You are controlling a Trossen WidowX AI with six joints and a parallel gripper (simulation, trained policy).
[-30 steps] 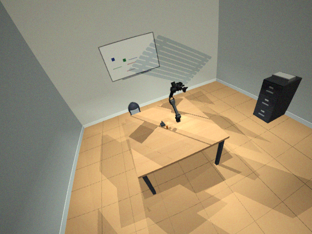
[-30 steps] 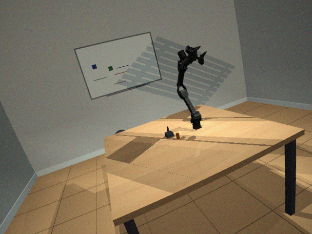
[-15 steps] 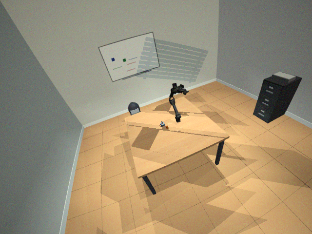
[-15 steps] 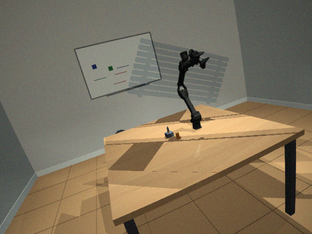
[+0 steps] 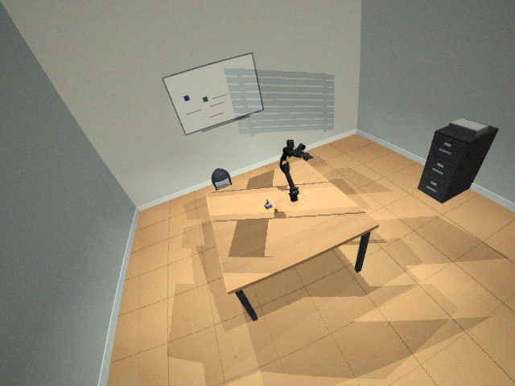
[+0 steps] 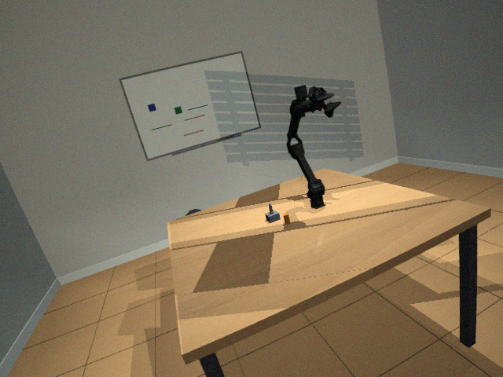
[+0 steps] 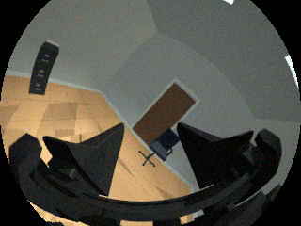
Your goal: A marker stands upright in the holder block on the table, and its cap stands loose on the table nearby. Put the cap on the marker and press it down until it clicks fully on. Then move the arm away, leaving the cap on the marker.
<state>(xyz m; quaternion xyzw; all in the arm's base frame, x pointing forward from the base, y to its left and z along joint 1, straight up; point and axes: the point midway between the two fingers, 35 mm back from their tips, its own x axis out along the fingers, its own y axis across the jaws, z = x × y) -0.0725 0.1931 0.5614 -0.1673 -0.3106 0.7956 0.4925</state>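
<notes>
one orange cap [image 5: 275, 209] [image 6: 286, 218] on table [image 5: 290, 244] [image 6: 317, 259], well below raised pincer [image 5: 308, 152] [image 6: 336, 100] [image 7: 150, 126]; fingers apart, nothing between.

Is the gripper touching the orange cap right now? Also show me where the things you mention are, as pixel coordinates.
Apart. The exterior view shows the gripper [image 5: 309, 153] [image 6: 336, 100] [image 7: 150, 126] high above the table [image 5: 290, 244] [image 6: 324, 251], with the orange cap [image 5: 275, 209] [image 6: 286, 218] standing well below it on the tabletop.
</notes>
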